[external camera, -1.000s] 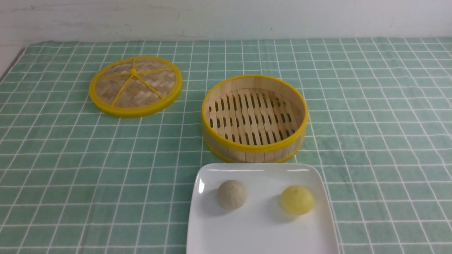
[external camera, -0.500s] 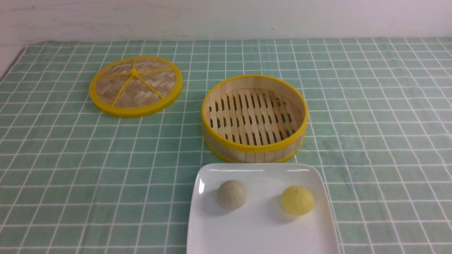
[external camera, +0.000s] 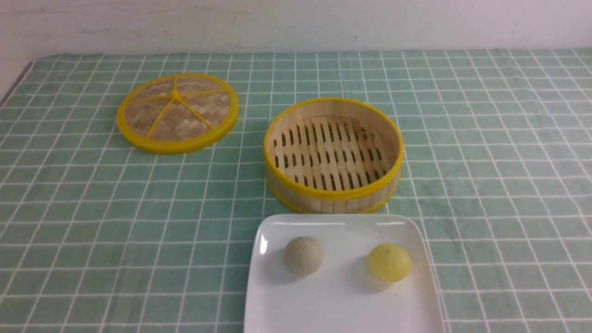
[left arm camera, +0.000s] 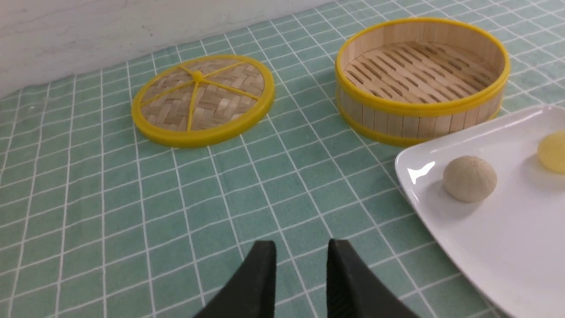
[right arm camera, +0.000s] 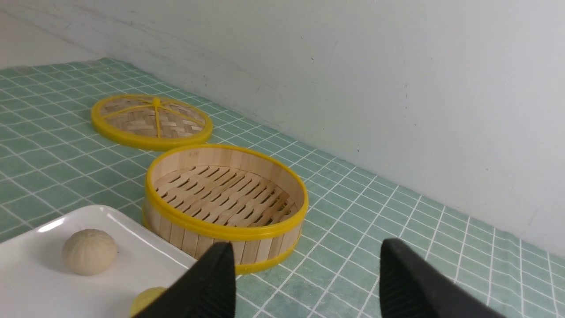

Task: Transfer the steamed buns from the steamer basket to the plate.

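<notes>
Both steamed buns lie on the white square plate (external camera: 342, 305) at the near edge: the beige-grey bun (external camera: 303, 254) on its left half, the yellow bun (external camera: 389, 262) on its right. Just behind the plate stands the steamer basket (external camera: 333, 194) with nothing on its slatted floor. Neither arm shows in the front view. In the left wrist view my left gripper (left arm camera: 300, 247) hovers over bare cloth, left of the plate (left arm camera: 485, 247), its fingers a narrow gap apart with nothing between. My right gripper (right arm camera: 306, 249) stands wide open and holds nothing, well short of the basket (right arm camera: 225, 229).
The flat woven lid (external camera: 177, 112) with yellow rim and spokes lies on the green checked cloth at the back left. A white wall runs along the table's far edge. The table's left edge shows at the far left.
</notes>
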`<control>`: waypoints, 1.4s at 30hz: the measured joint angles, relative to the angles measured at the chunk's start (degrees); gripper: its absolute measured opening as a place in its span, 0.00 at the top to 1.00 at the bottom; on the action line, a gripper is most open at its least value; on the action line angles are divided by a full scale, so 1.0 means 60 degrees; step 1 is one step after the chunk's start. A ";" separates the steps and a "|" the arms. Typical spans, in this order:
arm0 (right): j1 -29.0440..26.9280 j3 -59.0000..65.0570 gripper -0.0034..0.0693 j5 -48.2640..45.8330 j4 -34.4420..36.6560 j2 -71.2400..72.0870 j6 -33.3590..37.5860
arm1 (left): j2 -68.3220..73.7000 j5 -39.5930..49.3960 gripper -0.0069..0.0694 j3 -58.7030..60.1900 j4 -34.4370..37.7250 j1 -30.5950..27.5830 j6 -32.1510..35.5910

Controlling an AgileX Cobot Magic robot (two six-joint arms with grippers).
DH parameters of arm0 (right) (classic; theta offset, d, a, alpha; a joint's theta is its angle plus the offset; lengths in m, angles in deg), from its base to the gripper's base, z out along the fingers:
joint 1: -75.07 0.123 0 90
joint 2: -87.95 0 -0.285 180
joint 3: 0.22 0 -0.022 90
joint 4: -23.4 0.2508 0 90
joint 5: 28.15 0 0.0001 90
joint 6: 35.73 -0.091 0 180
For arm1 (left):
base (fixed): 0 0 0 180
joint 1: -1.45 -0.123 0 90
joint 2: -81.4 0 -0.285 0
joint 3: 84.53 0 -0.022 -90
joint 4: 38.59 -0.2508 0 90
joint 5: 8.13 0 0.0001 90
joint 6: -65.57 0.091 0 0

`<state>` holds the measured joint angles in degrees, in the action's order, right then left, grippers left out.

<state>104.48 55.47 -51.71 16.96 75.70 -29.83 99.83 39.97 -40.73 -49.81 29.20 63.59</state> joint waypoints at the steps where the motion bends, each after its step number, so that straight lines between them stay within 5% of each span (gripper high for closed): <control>1: 0.0000 0.0000 0.34 0.0000 0.0000 0.0000 0.0000 | 0.0000 0.0109 0.65 0.0054 0.0000 0.0000 0.0000; 26: 0.0000 0.0000 0.37 0.0646 -0.0007 0.0000 -0.0019 | 0.0000 -0.0013 0.62 0.0208 -0.0297 0.0000 -0.0052; 36: 0.0000 0.0000 0.74 0.1274 -0.0007 0.0000 -0.0019 | 0.0000 -0.0013 0.61 0.0208 -0.0307 0.0000 -0.0052; 42: 0.0000 0.0000 0.85 0.1253 0.0046 0.0000 -0.0086 | 0.0000 -0.0013 0.60 0.0208 -0.0307 0.0000 -0.0052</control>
<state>104.48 55.47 -44.19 17.23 75.70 -30.35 99.83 39.89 -39.48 -51.65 29.20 63.28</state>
